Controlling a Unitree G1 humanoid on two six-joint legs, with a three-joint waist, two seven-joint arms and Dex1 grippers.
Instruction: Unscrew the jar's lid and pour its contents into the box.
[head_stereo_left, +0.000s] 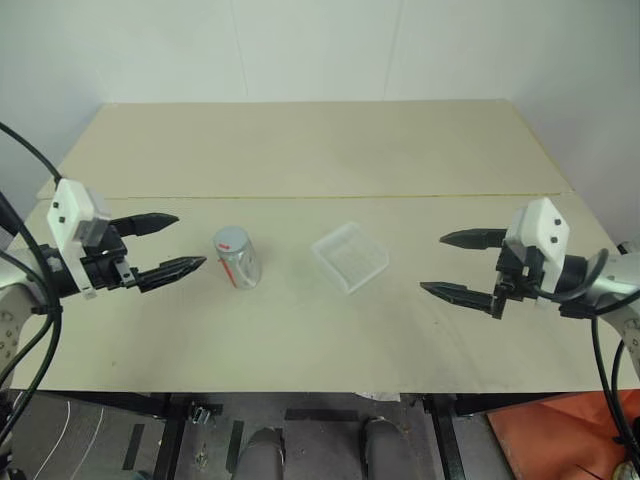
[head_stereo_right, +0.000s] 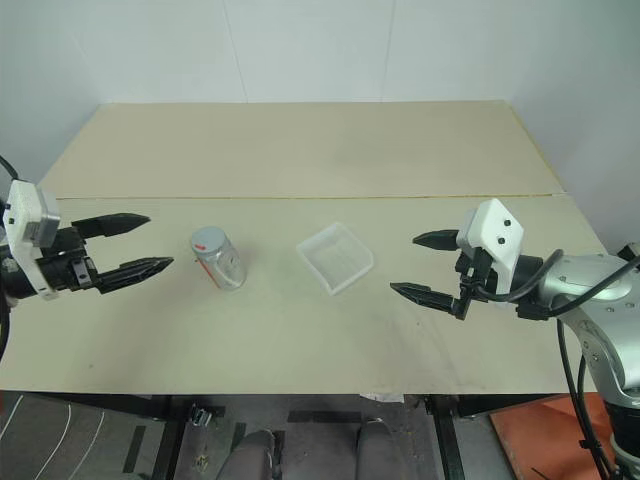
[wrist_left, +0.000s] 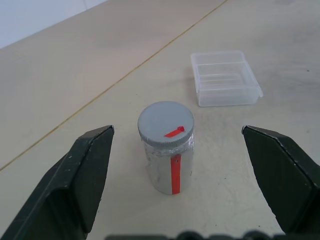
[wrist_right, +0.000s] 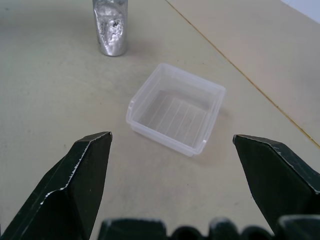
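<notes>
The jar (head_stereo_left: 238, 261) stands upright on the table, left of centre, with its grey lid (head_stereo_left: 230, 240) screwed on; a red mark shows on the lid (wrist_left: 165, 123). Its contents are hidden behind the silvery wall. To its right lies the clear plastic box (head_stereo_left: 349, 256), empty. My left gripper (head_stereo_left: 176, 243) hovers just left of the jar, open, fingers pointing at it and apart from it. Over on the right, my right gripper (head_stereo_left: 451, 265) hangs open, pointing toward the box (wrist_right: 176, 108) with a gap between them.
The beige table (head_stereo_left: 300, 150) has a seam (head_stereo_left: 400, 196) running across behind the objects. A white wall rises behind its far edge. An orange-red object (head_stereo_left: 560, 440) lies on the floor at the right, below the front edge.
</notes>
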